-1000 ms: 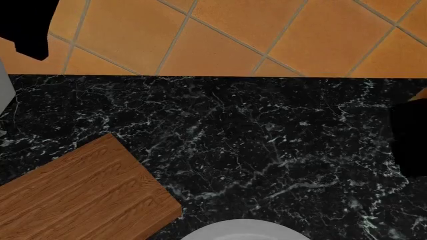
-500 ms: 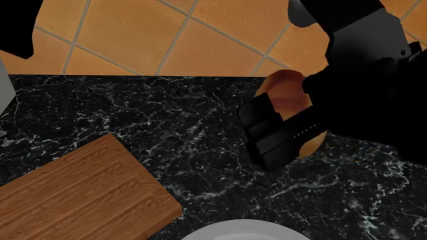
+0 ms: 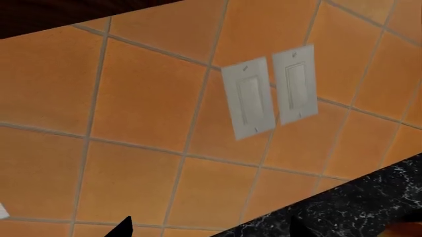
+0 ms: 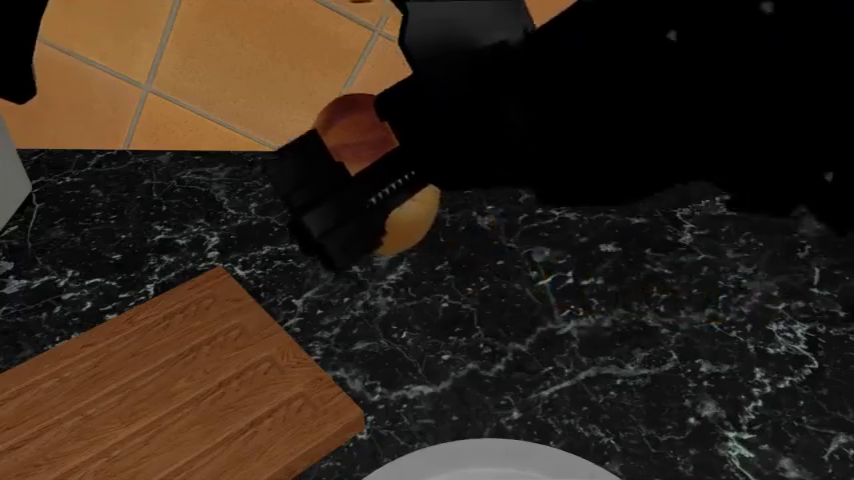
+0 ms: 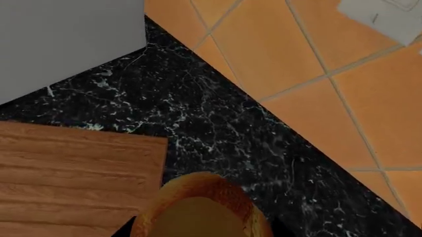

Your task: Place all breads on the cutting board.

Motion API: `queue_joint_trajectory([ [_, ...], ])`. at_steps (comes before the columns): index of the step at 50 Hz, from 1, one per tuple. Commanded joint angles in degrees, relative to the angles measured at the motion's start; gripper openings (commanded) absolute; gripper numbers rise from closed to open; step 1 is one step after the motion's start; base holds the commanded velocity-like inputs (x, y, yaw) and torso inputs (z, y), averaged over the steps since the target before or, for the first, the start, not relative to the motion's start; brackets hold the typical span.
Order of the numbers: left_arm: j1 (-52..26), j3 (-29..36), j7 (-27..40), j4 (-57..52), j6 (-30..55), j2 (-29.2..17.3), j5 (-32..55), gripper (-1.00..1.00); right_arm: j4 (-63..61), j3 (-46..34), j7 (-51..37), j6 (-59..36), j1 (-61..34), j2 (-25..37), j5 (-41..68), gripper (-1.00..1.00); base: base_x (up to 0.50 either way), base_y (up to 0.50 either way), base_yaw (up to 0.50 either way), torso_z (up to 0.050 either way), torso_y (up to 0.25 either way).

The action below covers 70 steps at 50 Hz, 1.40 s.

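Note:
One bread [image 4: 352, 135], golden-brown with a darker crust, is held in my right gripper [image 4: 350, 195], which is shut on it above the black counter near the tiled wall. It hangs to the upper right of the cutting board [image 4: 147, 390], apart from it. In the right wrist view the bread [image 5: 201, 207] fills the space between the jaws, with the cutting board [image 5: 72, 173] beside it below. My left gripper [image 3: 211, 232] is open and empty, facing the wall; only its two dark fingertips [image 3: 125, 228] show. No other bread is in view.
A white plate [image 4: 487, 462] lies at the near edge of the black marble counter [image 4: 601, 330]. A grey appliance [image 5: 66, 39] stands by the board's far end. Two white wall switches [image 3: 267, 96] sit on the orange tiled wall [image 4: 227, 70].
My right arm came into view from the right and has carried the bread leftwards over the counter, closer to the cutting board. The board and plate have not moved.

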State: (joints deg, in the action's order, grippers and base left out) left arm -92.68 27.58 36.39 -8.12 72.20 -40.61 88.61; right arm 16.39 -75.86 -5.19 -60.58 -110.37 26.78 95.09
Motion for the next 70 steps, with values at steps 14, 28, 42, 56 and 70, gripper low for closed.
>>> queue_joint_trajectory([
  [14, -0.41, -0.78, 0.15, -0.71, -0.65, 0.83, -0.73, 1.0, 12.47, -0.9, 10.24, 10.56, 7.58, -16.85, -13.99, -1.0, 0.0, 0.0, 0.0, 0.0, 0.0],
  [28, 1.29, -1.79, 0.52, -1.88, -1.55, -1.12, 0.49, 1.0, 12.77, 0.04, 7.55, 20.08, 12.24, -22.08, -17.89, -1.0, 0.0, 0.0, 0.0, 0.0, 0.0],
  [42, 0.46, -1.4, 0.41, -1.29, -1.67, -1.07, 0.28, 1.0, 3.83, -0.32, -2.14, 36.75, 26.3, -19.61, -26.54, -1.0, 0.0, 0.0, 0.0, 0.0, 0.0],
  [56, 0.94, -1.41, 0.95, -1.92, -2.16, -1.41, 0.87, 1.0, 0.84, -2.71, -3.31, 38.94, 33.01, -19.78, -27.75, -1.0, 0.0, 0.0, 0.0, 0.0, 0.0],
  [70, 1.9, -1.71, 1.73, -2.65, -2.7, -2.48, 1.94, 1.0, 4.58, -4.02, 0.53, 36.35, 33.93, -21.27, -25.84, -1.0, 0.0, 0.0, 0.0, 0.0, 0.0],
])
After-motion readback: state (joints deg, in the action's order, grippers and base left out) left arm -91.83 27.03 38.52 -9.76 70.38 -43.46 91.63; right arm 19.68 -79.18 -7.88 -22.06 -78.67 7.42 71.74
